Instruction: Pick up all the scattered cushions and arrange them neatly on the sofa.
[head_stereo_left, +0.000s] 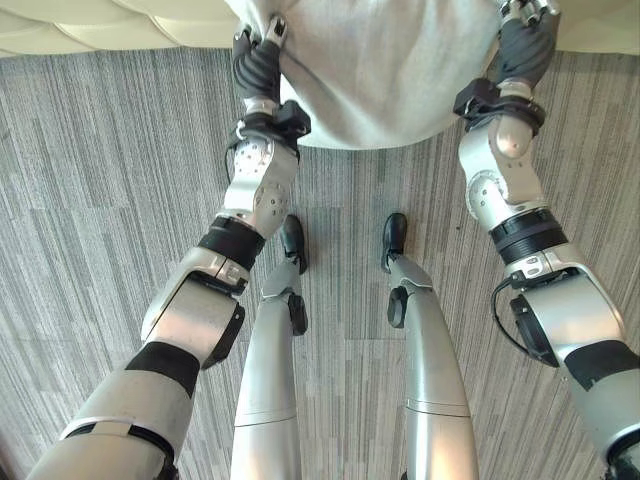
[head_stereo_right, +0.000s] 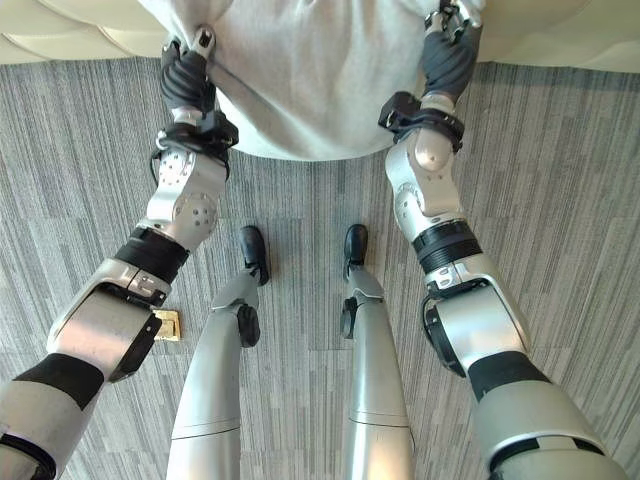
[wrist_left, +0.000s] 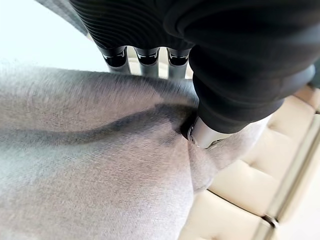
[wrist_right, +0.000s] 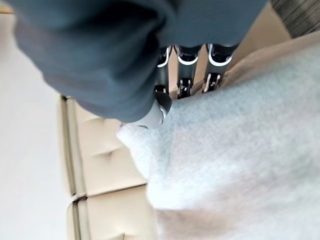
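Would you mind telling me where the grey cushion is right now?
The grey cushion is top centre in the head views, gripped between the left hand and right hand, at the cream sofa's edge.

Grey striped carpet (head_stereo_left: 90, 180) is seen covering the floor. A cream tufted sofa (wrist_left: 250, 185) is set along its far edge.
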